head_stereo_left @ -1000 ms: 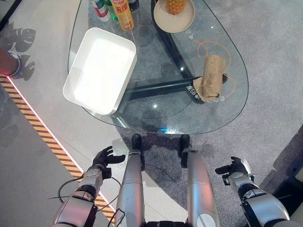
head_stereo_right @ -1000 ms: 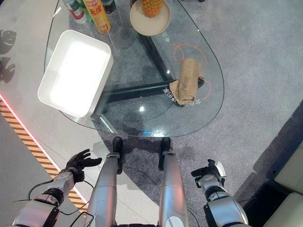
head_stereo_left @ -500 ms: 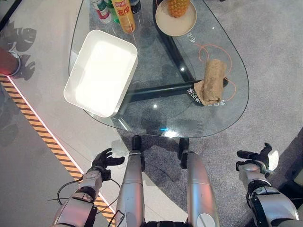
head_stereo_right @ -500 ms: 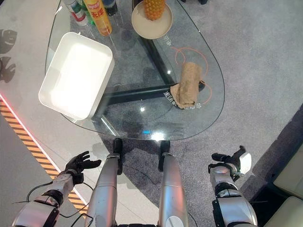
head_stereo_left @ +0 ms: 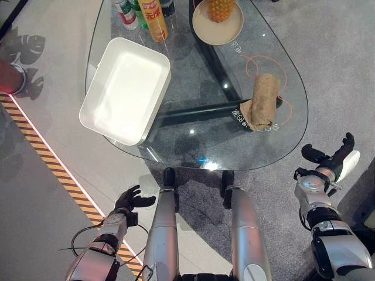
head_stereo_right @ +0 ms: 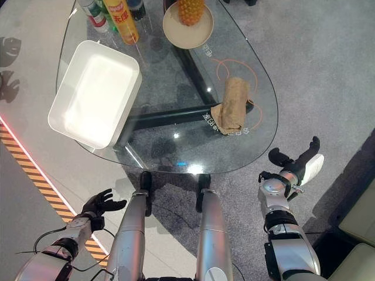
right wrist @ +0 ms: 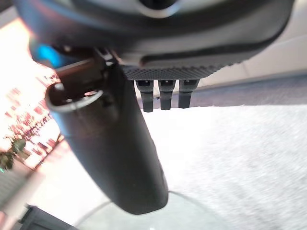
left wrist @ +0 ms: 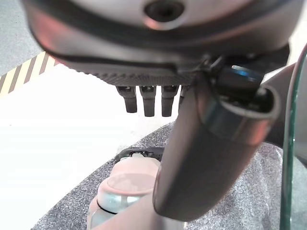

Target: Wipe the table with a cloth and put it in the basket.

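The brown cloth (head_stereo_left: 262, 102) lies rolled on the right part of the glass counter (head_stereo_left: 202, 151), untouched and well apart from both arms. The white basket (head_stereo_left: 125, 89) sits on the counter's left part, its near corner reaching the counter edge. At the far edge, a plate (head_stereo_left: 217, 24) with a pineapple (head_stereo_left: 220, 7) and several bottles (head_stereo_left: 151, 13) are cut off by the frame. The left robot hand (head_stereo_left: 128, 202) hangs low beside the counter over the floor, fingers spread and holding nothing. The right robot hand (head_stereo_left: 328, 163) is raised off the counter's right side above the carpet (head_stereo_left: 334, 70), fingers straight, thumb apart, also with nothing in it.
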You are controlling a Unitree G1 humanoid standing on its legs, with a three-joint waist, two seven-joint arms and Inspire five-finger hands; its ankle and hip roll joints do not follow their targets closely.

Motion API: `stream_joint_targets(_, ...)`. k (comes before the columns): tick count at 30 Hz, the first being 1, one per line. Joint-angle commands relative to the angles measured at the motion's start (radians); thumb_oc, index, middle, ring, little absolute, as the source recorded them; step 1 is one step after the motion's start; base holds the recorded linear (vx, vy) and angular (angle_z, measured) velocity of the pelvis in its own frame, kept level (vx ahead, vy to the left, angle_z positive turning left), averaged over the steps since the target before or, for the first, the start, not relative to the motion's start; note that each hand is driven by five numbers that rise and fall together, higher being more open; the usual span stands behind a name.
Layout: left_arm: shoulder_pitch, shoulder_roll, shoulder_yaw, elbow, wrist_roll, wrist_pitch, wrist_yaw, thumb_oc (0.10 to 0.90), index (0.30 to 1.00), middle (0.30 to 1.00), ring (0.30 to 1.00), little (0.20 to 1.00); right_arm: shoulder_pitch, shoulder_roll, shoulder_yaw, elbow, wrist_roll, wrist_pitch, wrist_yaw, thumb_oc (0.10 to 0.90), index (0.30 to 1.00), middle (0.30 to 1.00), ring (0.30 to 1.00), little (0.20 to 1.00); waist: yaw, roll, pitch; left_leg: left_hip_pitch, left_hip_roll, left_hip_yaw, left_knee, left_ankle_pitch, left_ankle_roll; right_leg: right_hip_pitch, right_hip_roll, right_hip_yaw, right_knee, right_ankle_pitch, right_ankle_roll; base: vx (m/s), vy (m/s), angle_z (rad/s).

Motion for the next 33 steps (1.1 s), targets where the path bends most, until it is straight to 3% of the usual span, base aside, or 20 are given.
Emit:
stream_joint_targets(1,0.087,0.032,-0.002,-0.03,-0.039,0.0,0.025,0.8,0.9,0.9,0.9,0.9,0.016,-0.111,-0.018,-0.131,-0.022,-0.074,-0.072,0.8,0.9,0.9,0.9,0.9,-0.009,-0.007,-0.013,-0.021,-0.056,0.057,0.11,-0.061,0.103,0.056,0.027,-0.007,-0.014,0.01,-0.048,0.01,0.046,0.0)
stream_joint_targets(19,0.104,0.0,0.0,-0.058,-0.05,0.0,0.047,0.8,0.9,0.9,0.9,0.9,-0.026,-0.054,0.06,-0.436,-0.121,-0.02,-0.067,0.8,0.9,0.9,0.9,0.9,-0.019,0.001,-0.013,0.001,-0.06,0.072,0.06,-0.048,0.104,0.065,0.03,0.005,-0.053,0.014,-0.048,0.0,0.016,0.0)
stream_joint_targets(25,0.093,-0.011,-0.002,-0.06,-0.04,0.006,0.048,0.8,0.9,0.9,0.9,0.9,-0.052,-0.016,0.129,-0.493,-0.149,0.022,0.037,0.8,0.9,0.9,0.9,0.9,-0.018,0.004,-0.013,0.006,-0.059,0.078,0.046,-0.042,0.104,0.064,0.027,0.004,-0.062,0.017,-0.049,0.0,0.0,0.0)
stream_joint_targets(33,0.088,-0.025,-0.009,-0.056,-0.03,0.003,0.057,0.8,0.9,0.9,0.9,0.9,-0.073,0.017,0.204,-0.489,-0.167,0.085,0.077,0.8,0.9,0.9,0.9,0.9,-0.012,0.007,-0.013,0.012,-0.06,0.08,0.035,-0.039,0.102,0.064,0.027,0.001,-0.065,0.013,-0.053,0.0,0.001,-0.03)
